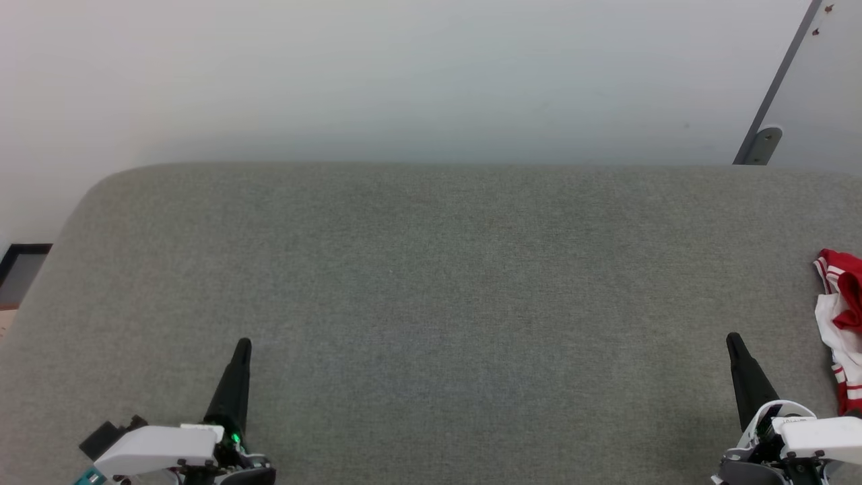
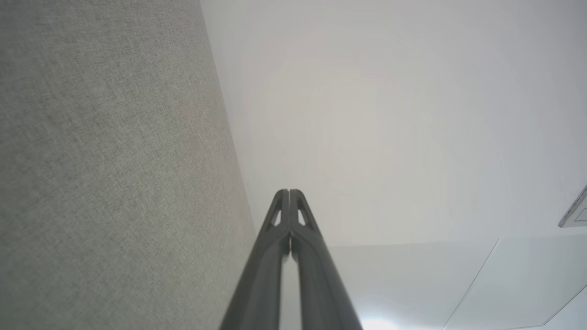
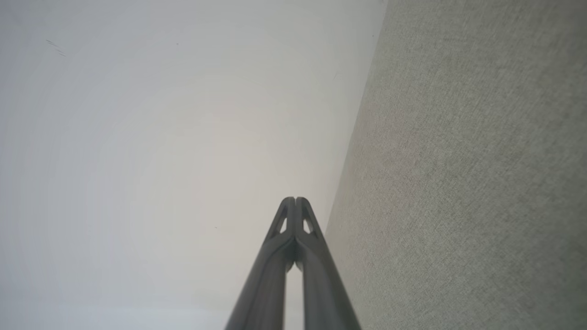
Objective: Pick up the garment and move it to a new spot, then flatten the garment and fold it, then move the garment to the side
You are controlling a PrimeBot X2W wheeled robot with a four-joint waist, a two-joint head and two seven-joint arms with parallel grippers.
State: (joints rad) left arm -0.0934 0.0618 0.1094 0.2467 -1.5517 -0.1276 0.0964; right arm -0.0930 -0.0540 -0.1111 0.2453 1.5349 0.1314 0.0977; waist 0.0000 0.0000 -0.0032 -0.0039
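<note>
The garment [image 1: 842,323] is a crumpled red and white heap with striped trim at the far right edge of the head view, cut off by the frame. It lies on a grey fabric surface [image 1: 438,283]. My right gripper [image 1: 734,339] hovers low at the right, a little left of the garment and apart from it, fingers pressed together and empty. My left gripper [image 1: 243,344] sits at the lower left, far from the garment, also shut and empty. The wrist views show each pair of fingertips [image 2: 289,192] [image 3: 296,200] closed, pointing past the fabric edge toward a pale wall.
The grey fabric surface spans most of the head view, with a rounded corner at the far left. A white wall [image 1: 404,74] rises behind it. A grey metal post [image 1: 774,94] slants at the upper right. A dark frame [image 1: 20,269] sits on the floor at the left.
</note>
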